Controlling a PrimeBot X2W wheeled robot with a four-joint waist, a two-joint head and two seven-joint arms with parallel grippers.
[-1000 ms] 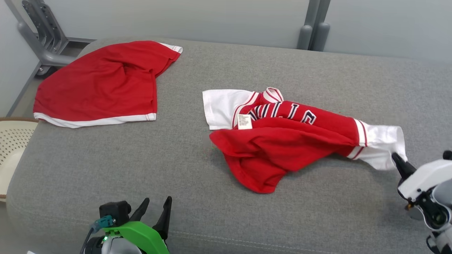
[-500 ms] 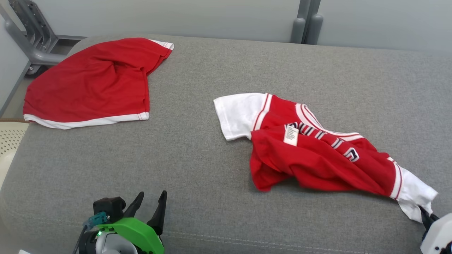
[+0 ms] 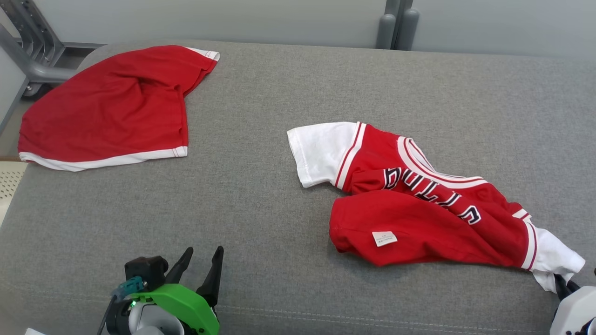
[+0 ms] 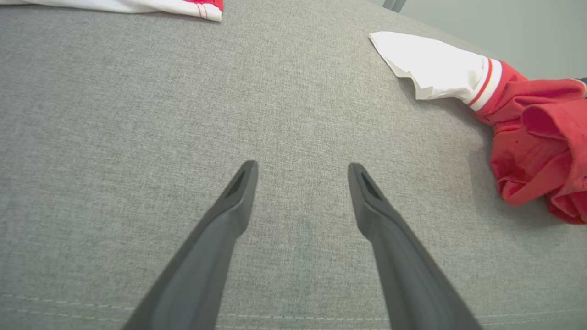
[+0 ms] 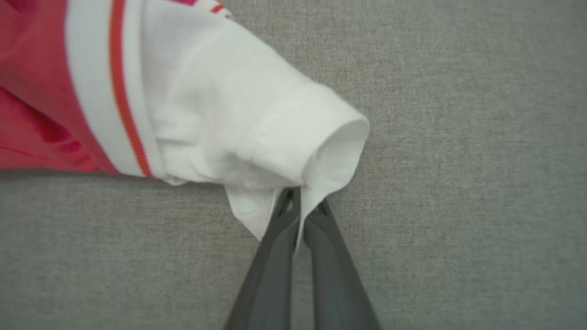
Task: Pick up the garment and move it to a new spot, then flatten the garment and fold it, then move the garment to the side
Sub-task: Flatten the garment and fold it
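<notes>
**Limp jersey nipped at one sleeve cuff**

The garment, a red jersey with white sleeves, is judged light, limp and without stiffness: it will drape, bunch and trail from whatever point is held. Hems, cuffs and shoulder seams are judged the best places to take hold (a doubled edge is less likely to slip from a thin pinch). The right gripper is seen closed on the edge of the white sleeve cuff, with the cloth nipped at the very fingertips. The rest of the jersey is spread beyond and to the left of those jaws, crumpled on the grey cushion. The left gripper is held with its jaws wide apart and nothing between them. The other white sleeve lies well ahead and to their right, untouched.
</notes>
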